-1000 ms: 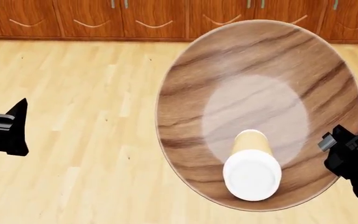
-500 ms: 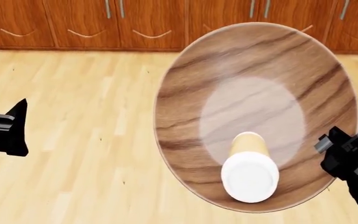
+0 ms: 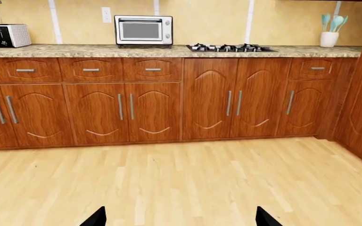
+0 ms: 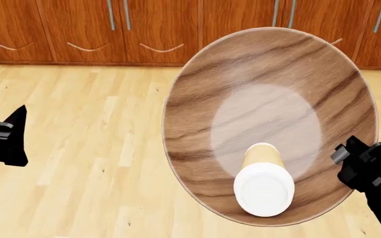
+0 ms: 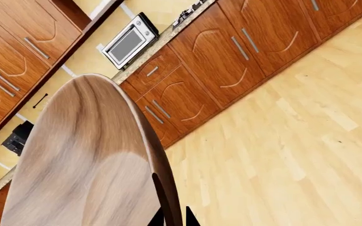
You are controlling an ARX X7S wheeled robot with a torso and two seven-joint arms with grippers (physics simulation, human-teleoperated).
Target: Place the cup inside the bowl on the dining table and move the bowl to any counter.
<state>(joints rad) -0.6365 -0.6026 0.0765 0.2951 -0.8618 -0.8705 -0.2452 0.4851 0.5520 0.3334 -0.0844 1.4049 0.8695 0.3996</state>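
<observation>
One paper cup (image 4: 264,186) lies inside the wooden bowl (image 4: 270,89) (centre-right of the head view), whose rim the right gripper (image 5: 172,217) clamps; left gripper (image 3: 179,220) jaws spread, empty.

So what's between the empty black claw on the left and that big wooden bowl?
Only bare pale wood floor, seen in the head view.

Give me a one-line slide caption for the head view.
Right gripper carries the wooden bowl by its rim above the floor, lidded cup lying inside; left gripper empty.
</observation>
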